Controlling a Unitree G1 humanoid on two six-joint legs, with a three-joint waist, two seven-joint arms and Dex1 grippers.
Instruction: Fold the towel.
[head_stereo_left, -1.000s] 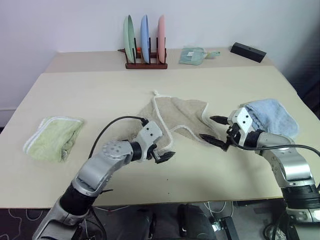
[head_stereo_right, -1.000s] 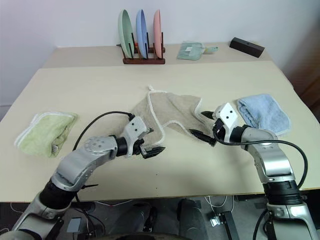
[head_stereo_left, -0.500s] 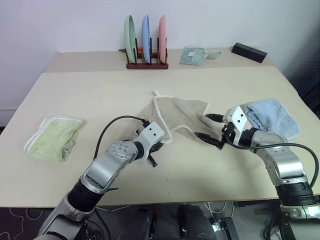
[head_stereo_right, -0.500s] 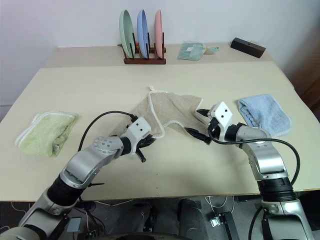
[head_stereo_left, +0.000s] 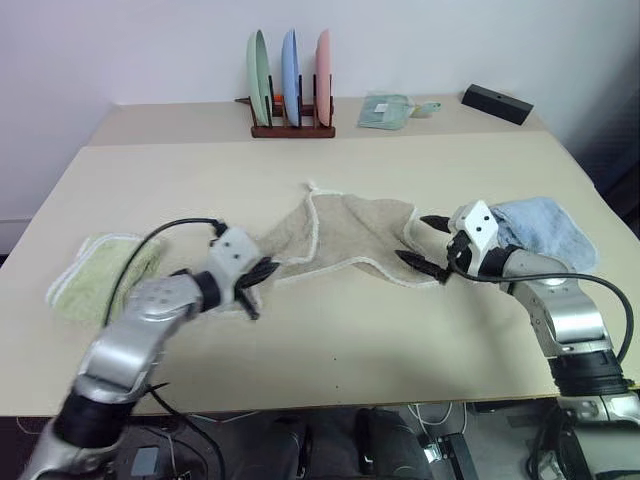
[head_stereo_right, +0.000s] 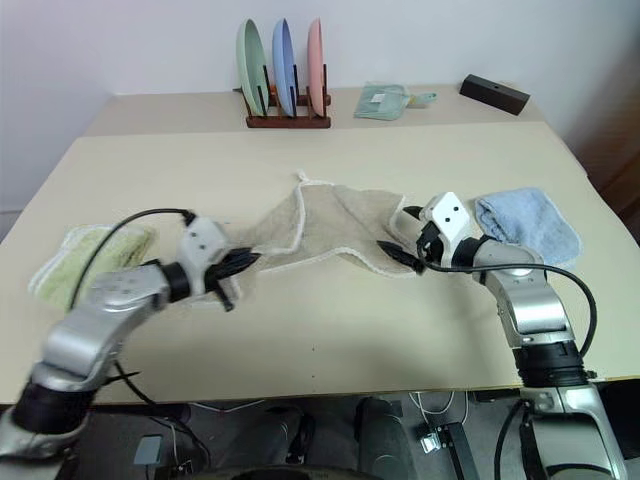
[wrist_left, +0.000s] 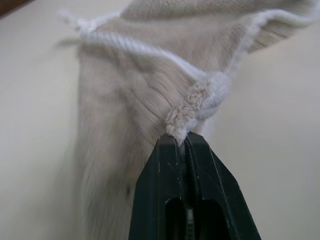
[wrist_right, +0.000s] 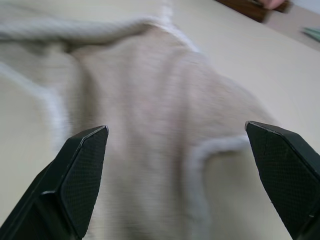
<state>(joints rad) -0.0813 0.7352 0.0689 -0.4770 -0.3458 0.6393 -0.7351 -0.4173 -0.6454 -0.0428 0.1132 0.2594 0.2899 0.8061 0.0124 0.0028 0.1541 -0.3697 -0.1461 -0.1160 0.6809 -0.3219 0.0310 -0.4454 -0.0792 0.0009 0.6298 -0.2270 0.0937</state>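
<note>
Two end effectors work the towel (head_stereo_left: 350, 235), which lies rumpled mid-table (head_stereo_left: 330, 350). The left end effector (head_stereo_left: 252, 283) is clamped on the towel's near-left corner by its white edging. The right end effector (head_stereo_left: 432, 243) has its fingers wide apart at the towel's right edge, perhaps just touching it. A green towel (head_stereo_left: 95, 275) lies at left, a blue one (head_stereo_left: 545, 228) at right.

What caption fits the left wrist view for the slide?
Left gripper shut on a corded corner of the beige towel, the cloth trailing over the table.
</note>
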